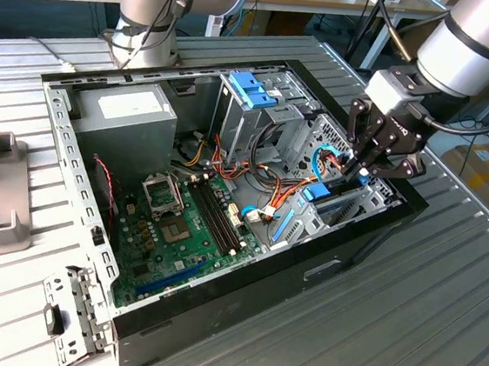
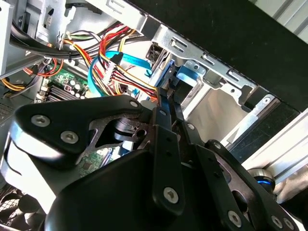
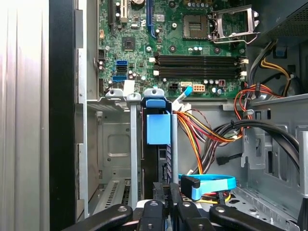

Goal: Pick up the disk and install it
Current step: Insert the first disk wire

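One open computer case counted. One motherboard. Four memory slots in a row. One empty processor socket. One grey power supply box. One disk, blue-railed. One gripper. Two robot arms seen in exterior view.

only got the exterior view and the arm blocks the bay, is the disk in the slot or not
Observer: In the first wrist view, the flat dark disk with bright blue plastic rails stands on edge inside the grey metal drive cage.
Operator: claw gripping it
Observer: Yes. In the second wrist view the claw is pinched shut on the disk's blue rail.
Operator: cables in the way
Observer: A flat light-blue cable lies right beside the claw, not across the disk.
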Tool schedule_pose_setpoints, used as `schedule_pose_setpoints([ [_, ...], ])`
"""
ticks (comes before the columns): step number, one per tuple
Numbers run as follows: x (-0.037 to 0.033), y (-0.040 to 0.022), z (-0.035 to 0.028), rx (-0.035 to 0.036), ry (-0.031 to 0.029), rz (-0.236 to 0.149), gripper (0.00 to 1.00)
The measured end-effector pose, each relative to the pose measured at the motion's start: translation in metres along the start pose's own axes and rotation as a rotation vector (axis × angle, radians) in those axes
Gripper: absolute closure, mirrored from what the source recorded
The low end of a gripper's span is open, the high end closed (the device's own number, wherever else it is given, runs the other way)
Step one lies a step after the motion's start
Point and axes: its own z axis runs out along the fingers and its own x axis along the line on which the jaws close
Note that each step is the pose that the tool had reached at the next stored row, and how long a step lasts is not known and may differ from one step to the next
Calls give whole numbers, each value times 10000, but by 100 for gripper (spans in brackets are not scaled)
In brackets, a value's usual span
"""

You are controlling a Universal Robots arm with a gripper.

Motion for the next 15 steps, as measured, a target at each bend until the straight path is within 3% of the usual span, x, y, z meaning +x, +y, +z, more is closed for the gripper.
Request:
schedule_pose_setpoints([
  [15, 0, 45, 1, 0, 0, 0, 84],
])
